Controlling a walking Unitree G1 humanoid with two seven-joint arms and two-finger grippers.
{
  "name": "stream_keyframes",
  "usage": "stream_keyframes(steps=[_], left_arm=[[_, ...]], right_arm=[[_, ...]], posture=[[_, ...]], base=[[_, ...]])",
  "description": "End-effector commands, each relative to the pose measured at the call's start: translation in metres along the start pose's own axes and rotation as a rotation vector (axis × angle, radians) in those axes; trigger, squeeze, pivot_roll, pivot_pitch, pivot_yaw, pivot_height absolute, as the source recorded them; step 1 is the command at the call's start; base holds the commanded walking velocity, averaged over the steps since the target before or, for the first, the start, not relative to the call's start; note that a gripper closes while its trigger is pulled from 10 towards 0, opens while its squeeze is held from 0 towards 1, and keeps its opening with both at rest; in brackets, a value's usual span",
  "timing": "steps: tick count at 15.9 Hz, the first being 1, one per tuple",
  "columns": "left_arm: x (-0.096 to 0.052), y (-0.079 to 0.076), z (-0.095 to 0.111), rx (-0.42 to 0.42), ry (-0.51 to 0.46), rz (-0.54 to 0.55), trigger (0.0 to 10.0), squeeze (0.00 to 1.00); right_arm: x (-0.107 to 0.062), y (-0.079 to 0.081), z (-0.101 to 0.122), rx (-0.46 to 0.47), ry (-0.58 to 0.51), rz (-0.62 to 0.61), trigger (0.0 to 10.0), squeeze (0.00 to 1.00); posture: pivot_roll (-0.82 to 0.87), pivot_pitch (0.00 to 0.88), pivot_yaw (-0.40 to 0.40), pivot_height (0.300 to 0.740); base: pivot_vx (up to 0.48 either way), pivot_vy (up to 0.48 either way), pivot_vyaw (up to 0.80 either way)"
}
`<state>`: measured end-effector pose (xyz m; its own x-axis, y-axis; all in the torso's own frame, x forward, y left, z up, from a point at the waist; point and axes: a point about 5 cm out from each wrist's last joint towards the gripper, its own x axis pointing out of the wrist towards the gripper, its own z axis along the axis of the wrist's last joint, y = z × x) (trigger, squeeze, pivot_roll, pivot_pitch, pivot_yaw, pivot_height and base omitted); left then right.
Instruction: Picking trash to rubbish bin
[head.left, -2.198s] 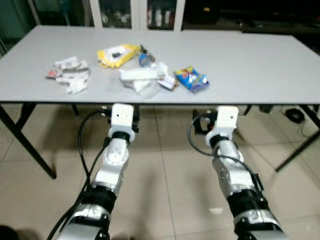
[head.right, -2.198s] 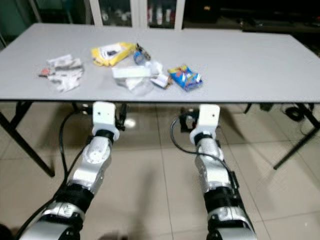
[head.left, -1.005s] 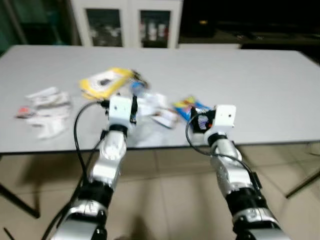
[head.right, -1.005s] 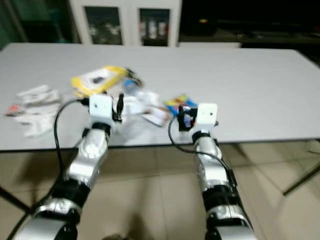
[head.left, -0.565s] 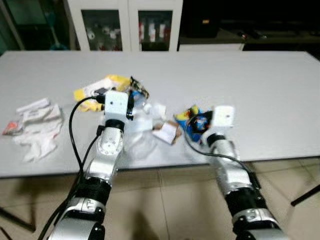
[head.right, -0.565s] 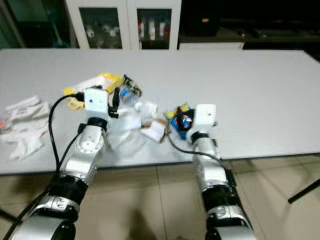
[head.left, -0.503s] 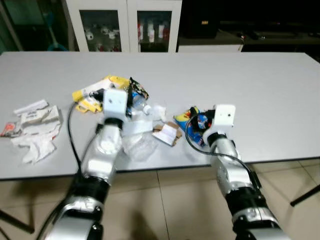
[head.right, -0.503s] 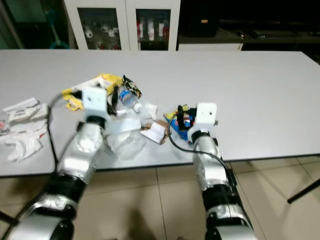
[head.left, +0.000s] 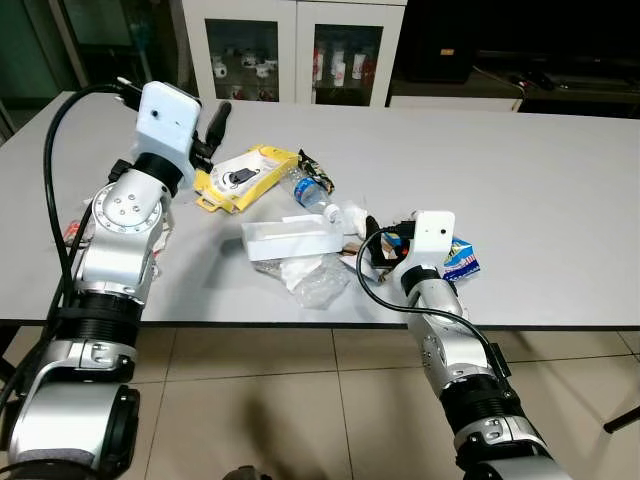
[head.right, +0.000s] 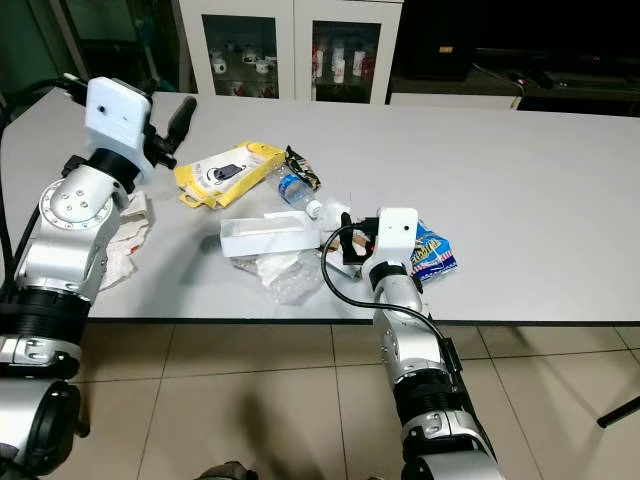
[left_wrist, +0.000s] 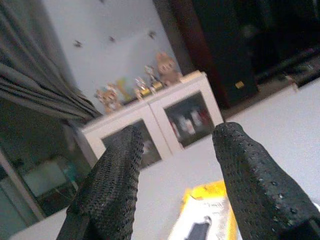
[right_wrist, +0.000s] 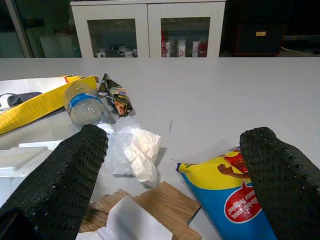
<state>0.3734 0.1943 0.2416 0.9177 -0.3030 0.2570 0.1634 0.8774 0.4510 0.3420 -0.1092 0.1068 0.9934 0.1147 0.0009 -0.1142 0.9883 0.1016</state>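
Trash lies in a heap on the grey table (head.left: 560, 190): a yellow packet (head.left: 245, 175), a plastic bottle (head.left: 308, 192), a dark snack wrapper (head.left: 313, 166), a white box (head.left: 292, 240), clear plastic wrap (head.left: 312, 278) and a blue snack bag (head.left: 461, 258). My left gripper (head.left: 212, 122) is raised above the table's left side, open and empty (left_wrist: 175, 170), with the yellow packet below it. My right gripper (right_wrist: 170, 175) stands open low at the front edge, its fingers astride a brown cardboard scrap (right_wrist: 150, 205), with the blue bag (right_wrist: 225, 192) by one finger. A white tissue (right_wrist: 142, 152) lies just beyond.
Crumpled white paper (head.right: 125, 235) lies at the table's left, partly behind my left arm. White glass-door cabinets (head.left: 300, 50) stand behind the table. A black table leg (head.left: 620, 415) slants at the lower right over the tiled floor.
Both arms reached forward over the table. The left gripper went up high over the table's left side; the right gripper came level with the blue bag. The camera also shifted.
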Motion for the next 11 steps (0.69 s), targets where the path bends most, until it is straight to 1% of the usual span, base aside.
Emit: stream_keyframes(steps=[1,2,3,4,5,6,7,8,9,10,11], left_arm=[[0.002,-0.006,-0.007,-0.014,0.056,-0.068,10.0,0.0],[0.0,-0.011,-0.014,-0.003,0.093,-0.12,10.0,0.0],[-0.006,-0.022,-0.025,0.031,0.144,-0.208,10.0,0.0],[-0.009,-0.029,-0.031,0.028,0.167,-0.24,10.0,0.0],[-0.01,-0.039,-0.036,-0.02,0.177,-0.237,10.0,0.0],[-0.011,-0.049,-0.042,-0.051,0.196,-0.244,10.0,0.0],[-0.013,-0.058,-0.046,-0.093,0.206,-0.282,10.0,0.0],[-0.014,-0.062,-0.047,-0.137,0.208,-0.312,10.0,0.0],[-0.016,-0.065,-0.048,-0.194,0.217,-0.368,10.0,0.0],[-0.016,-0.064,-0.046,-0.228,0.213,-0.417,10.0,0.0],[-0.015,-0.063,-0.042,-0.281,0.201,-0.473,10.0,0.0]], right_arm=[[0.002,-0.002,0.002,0.003,-0.003,-0.006,10.0,0.0],[0.002,-0.002,0.002,0.002,-0.002,-0.006,10.0,0.0],[0.001,-0.002,0.001,0.002,-0.002,-0.007,10.0,0.0],[0.001,-0.003,0.001,0.002,-0.002,-0.008,10.0,0.0],[0.001,-0.003,0.001,0.002,0.0,-0.009,10.0,0.0],[0.001,-0.003,0.001,0.004,0.002,-0.009,10.0,0.0],[0.001,-0.003,0.001,0.003,0.002,-0.007,10.0,0.0],[0.001,-0.002,0.001,0.003,0.002,-0.007,10.0,0.0],[0.001,-0.003,0.001,0.003,0.001,-0.007,10.0,0.0],[0.001,-0.003,0.001,0.003,0.0,-0.009,10.0,0.0],[0.001,-0.003,0.001,0.005,0.0,-0.011,10.0,0.0]], posture=[[0.04,0.01,-0.032,0.716],[0.04,0.011,-0.032,0.716],[0.04,0.011,-0.034,0.716],[0.04,0.013,-0.034,0.716],[0.04,0.015,-0.036,0.716],[0.04,0.016,-0.036,0.716],[0.04,0.016,-0.037,0.716],[0.03,0.017,-0.036,0.716],[0.03,0.018,-0.036,0.716],[0.04,0.016,-0.034,0.716],[0.04,0.017,-0.031,0.716]], base=[[0.0,0.0,0.0],[0.0,0.0,0.0],[0.0,0.0,0.0],[0.0,0.0,0.0],[0.0,0.0,0.0],[0.0,0.0,0.0],[0.0,0.0,0.0],[0.0,0.0,0.0],[0.0,0.0,0.0],[0.0,0.0,0.0],[0.0,0.0,0.0]])
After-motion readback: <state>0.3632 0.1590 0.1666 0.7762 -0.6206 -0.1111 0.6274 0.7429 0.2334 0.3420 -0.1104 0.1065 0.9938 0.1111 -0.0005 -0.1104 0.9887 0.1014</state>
